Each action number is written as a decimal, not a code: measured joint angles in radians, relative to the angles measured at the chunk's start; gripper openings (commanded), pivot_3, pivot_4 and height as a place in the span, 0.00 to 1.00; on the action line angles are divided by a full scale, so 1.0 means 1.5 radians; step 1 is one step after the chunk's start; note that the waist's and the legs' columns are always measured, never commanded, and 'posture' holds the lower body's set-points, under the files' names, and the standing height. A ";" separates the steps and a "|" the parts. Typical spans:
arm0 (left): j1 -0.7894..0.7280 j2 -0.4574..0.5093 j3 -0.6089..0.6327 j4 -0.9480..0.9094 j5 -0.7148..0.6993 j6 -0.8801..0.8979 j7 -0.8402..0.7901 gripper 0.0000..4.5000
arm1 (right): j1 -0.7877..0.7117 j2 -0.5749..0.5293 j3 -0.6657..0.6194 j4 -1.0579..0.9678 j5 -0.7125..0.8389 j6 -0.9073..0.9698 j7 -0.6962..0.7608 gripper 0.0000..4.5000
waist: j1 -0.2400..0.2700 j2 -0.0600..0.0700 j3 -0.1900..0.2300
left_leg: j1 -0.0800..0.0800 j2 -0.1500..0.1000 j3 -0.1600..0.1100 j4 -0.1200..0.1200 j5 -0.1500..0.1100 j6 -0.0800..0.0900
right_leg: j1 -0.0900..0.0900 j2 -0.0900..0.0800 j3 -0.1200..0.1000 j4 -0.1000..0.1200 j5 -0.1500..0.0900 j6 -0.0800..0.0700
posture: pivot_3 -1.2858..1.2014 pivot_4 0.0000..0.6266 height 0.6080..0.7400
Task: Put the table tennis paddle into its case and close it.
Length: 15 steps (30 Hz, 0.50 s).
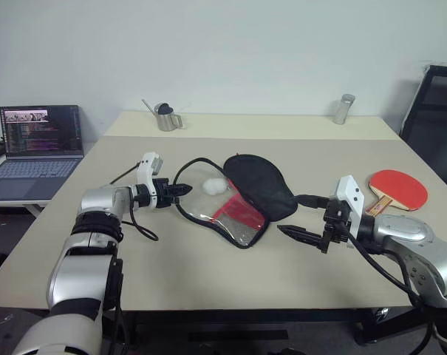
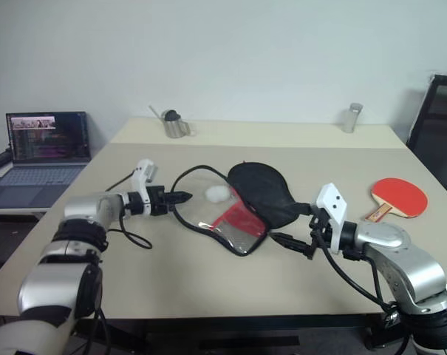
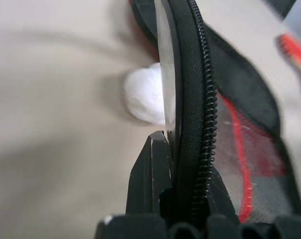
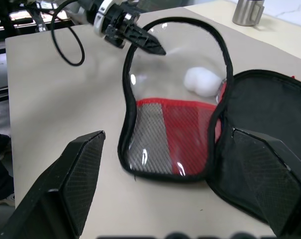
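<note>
The case lies open in the middle of the table, its black half to the right and its clear flap with red mesh to the left. A white pompom rests at the hinge. My left gripper is shut on the flap's black zip rim and holds that edge raised off the table. Near the front of the black half, my right gripper stands open and holds nothing. The table tennis paddle, red face up, lies on the table at the far right, beyond my right arm.
A metal jug and a metal tumbler stand along the table's far edge. An open laptop sits on a lower desk to the left. A black chair stands at the back right.
</note>
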 measured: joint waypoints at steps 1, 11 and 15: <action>-0.015 0.000 -0.008 0.027 0.017 -0.028 -0.002 0.00 | 0.002 0.000 0.000 0.000 0.000 -0.001 0.000 1.00 | 0.000 0.000 0.000 | -0.001 0.000 0.000 0.000 0.000 0.000 | -0.001 0.000 0.000 0.000 0.000 0.000 | 0.52 0.24 1.00; -0.074 -0.026 -0.053 0.152 0.147 -0.237 0.040 0.00 | 0.014 -0.006 0.000 -0.009 0.000 -0.002 0.001 1.00 | 0.000 0.000 0.000 | -0.002 0.000 0.001 0.000 -0.001 0.001 | -0.002 0.000 0.000 0.000 0.000 0.000 | 0.52 0.24 1.00; -0.084 -0.034 -0.061 0.171 0.187 -0.280 0.105 0.10 | 0.019 -0.008 0.000 -0.019 0.001 -0.002 0.001 1.00 | 0.000 0.000 0.000 | -0.002 0.000 0.001 0.000 -0.001 0.001 | -0.002 0.000 0.000 0.000 0.000 0.000 | 0.52 0.24 1.00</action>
